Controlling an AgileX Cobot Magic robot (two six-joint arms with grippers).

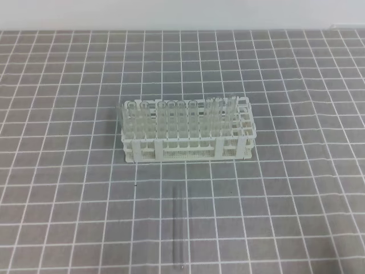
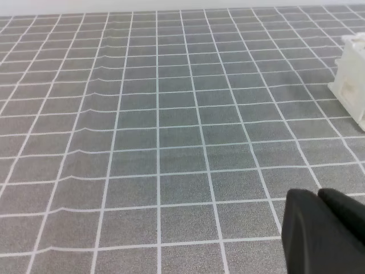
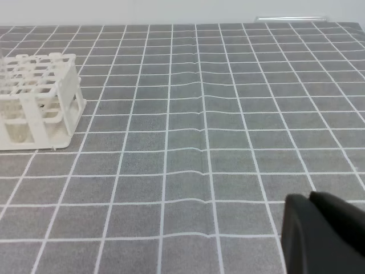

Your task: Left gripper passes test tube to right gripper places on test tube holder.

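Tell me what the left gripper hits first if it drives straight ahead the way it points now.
Probably nothing but the grey grid cloth; the left gripper looks across bare cloth, with the test tube holder off to its right.

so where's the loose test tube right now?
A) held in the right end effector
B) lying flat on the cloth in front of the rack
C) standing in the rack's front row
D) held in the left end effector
B. In the exterior high view the test tube lies flat on the gridded cloth, nearer the camera than the test tube holder, and no end effector appears in that view.
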